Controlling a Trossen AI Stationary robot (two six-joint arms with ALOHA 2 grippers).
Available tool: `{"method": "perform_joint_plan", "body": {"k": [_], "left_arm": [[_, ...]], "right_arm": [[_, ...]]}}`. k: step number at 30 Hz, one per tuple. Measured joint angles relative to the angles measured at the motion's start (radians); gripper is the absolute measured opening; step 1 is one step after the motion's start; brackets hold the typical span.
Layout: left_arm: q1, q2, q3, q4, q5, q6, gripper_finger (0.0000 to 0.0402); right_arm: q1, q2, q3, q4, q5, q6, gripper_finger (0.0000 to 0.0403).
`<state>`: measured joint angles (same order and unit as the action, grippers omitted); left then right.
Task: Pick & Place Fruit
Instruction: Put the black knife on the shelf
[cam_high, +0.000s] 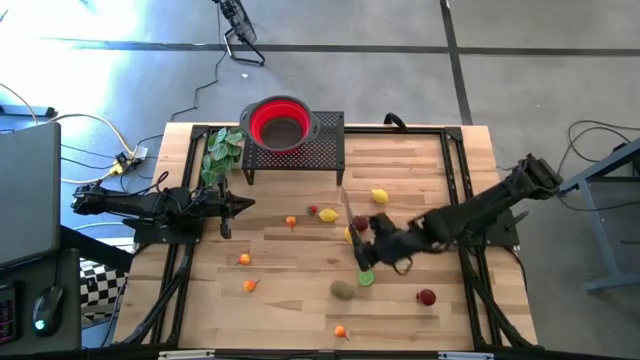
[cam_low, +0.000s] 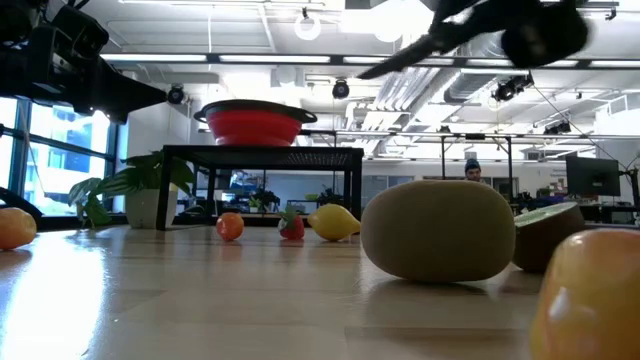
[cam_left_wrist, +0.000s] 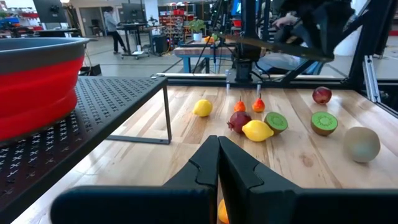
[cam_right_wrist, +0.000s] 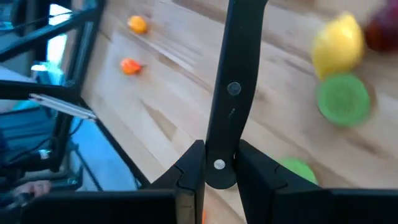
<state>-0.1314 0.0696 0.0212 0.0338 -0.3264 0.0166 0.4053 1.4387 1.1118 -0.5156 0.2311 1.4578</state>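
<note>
Several small toy fruits lie on the wooden table: three lemons (cam_high: 379, 196) (cam_high: 328, 215), orange pieces (cam_high: 244, 258), a brown kiwi (cam_high: 343, 290), a green half (cam_high: 366, 278) and a red piece (cam_high: 427, 296). My right gripper (cam_high: 368, 243) hangs above the fruit right of the middle, shut on a slim dark knife (cam_right_wrist: 227, 93). At the left of the table my left gripper (cam_high: 246, 205) points level, shut and holding nothing; the left wrist view shows it (cam_left_wrist: 217, 163) facing the fruit. My right gripper pinches the knife's dark riveted handle near its end (cam_right_wrist: 219, 165) between its two fingers. The knife sticks out sideways, crosswise to the fingers. The fingers slant downward, and the knife is lifted clear of the table above the fruit.
A red bowl (cam_high: 278, 122) sits on a black perforated rack (cam_high: 320, 152) at the table's far middle, with a green leafy bunch (cam_high: 222, 150) to its left. Black frame rails (cam_high: 458, 170) run along the table's sides. Bare wood lies at the near left.
</note>
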Motion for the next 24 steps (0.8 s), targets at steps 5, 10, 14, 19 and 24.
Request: {"method": "perform_joint_plan", "body": {"k": [5, 10, 14, 19, 24], "left_arm": [[0.000, 0.000, 0.000, 0.000, 0.000, -0.010, 0.0003], [0.000, 0.000, 0.000, 0.000, 0.000, -0.025, 0.0003], [0.000, 0.000, 0.000, 0.000, 0.000, -0.025, 0.0003], [0.000, 0.000, 0.000, 0.000, 0.000, -0.025, 0.0003], [0.000, 0.000, 0.000, -0.001, 0.000, -0.025, 0.0003]], "right_arm": [[-0.140, -0.001, 0.000, -0.009, -0.136, -0.102, 0.0060], [-0.275, -0.001, 0.000, -0.011, -0.271, -0.183, 0.0060], [-0.368, -0.001, 0.000, -0.011, -0.297, -0.233, 0.0060], [-0.469, -0.001, 0.000, -0.007, -0.351, -0.273, 0.0060], [-0.540, -0.001, 0.000, 0.055, -0.375, -0.286, 0.0060]]}}
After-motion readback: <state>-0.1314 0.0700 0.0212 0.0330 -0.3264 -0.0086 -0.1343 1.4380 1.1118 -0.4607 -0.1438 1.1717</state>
